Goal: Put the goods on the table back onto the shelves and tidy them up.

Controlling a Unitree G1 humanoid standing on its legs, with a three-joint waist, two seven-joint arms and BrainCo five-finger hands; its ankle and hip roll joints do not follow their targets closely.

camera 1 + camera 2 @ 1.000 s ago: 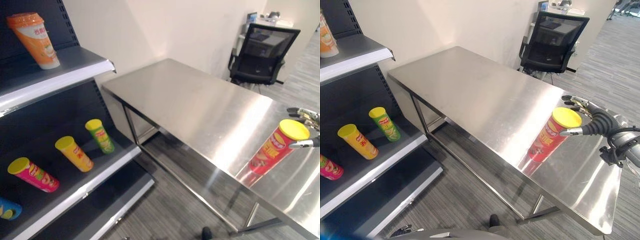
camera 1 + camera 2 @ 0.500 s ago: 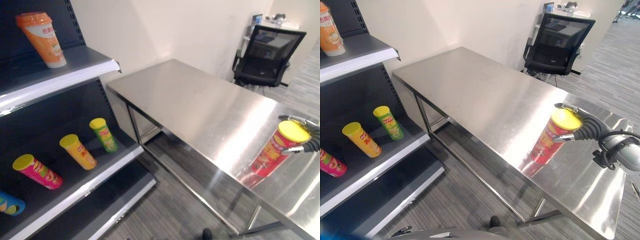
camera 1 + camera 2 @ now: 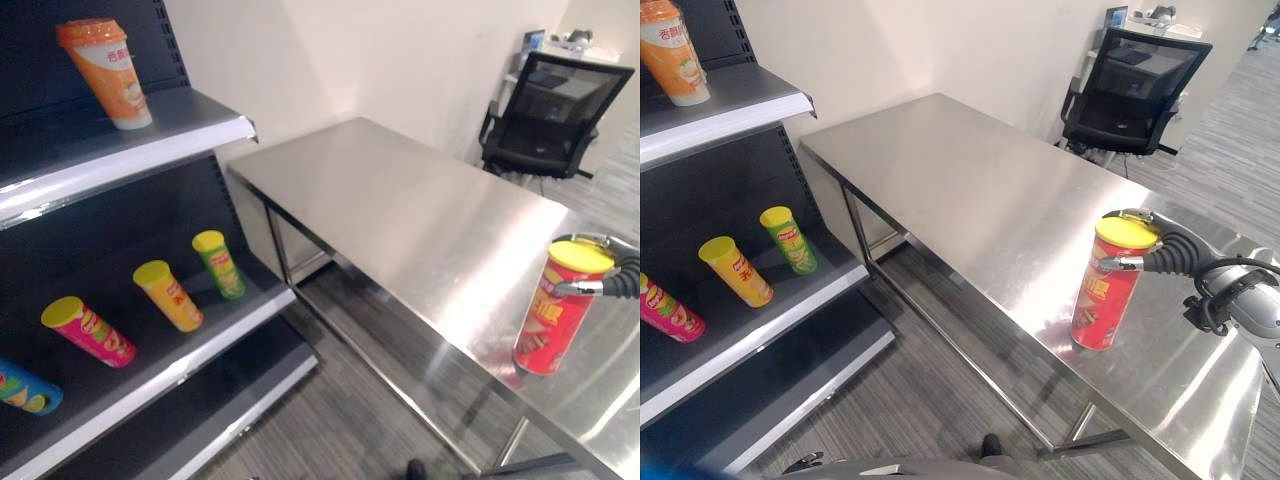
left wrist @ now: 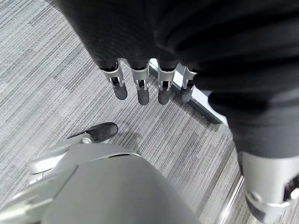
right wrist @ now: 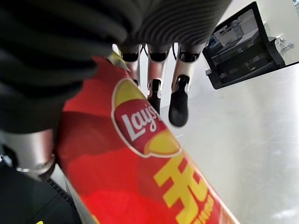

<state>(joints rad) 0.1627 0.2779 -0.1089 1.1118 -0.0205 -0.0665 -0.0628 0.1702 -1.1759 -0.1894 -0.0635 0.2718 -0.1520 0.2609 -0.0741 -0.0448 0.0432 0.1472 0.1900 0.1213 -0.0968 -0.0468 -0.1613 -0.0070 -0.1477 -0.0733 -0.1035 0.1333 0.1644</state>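
A red chip can (image 3: 1108,290) with a yellow lid stands upright near the right end of the steel table (image 3: 400,210). My right hand (image 3: 1170,255) reaches in from the right and grips the can just under its lid, thumb on the near side and fingers behind. In the right wrist view the red can (image 5: 154,186) lies against the palm, with the fingers (image 5: 179,100) reaching past it. My left hand (image 4: 140,88) hangs over the grey floor with relaxed fingers and holds nothing.
On the left, the dark shelf unit's middle shelf (image 3: 150,360) holds a green can (image 3: 220,263), a yellow can (image 3: 170,295), a pink can (image 3: 88,331) and a blue can (image 3: 25,388). An orange cup (image 3: 105,72) stands on the upper shelf. A black office chair (image 3: 555,120) is behind the table.
The red can was leaning right and now stands upright in my right hand. The camera has shifted, so the whole scene sits further right.
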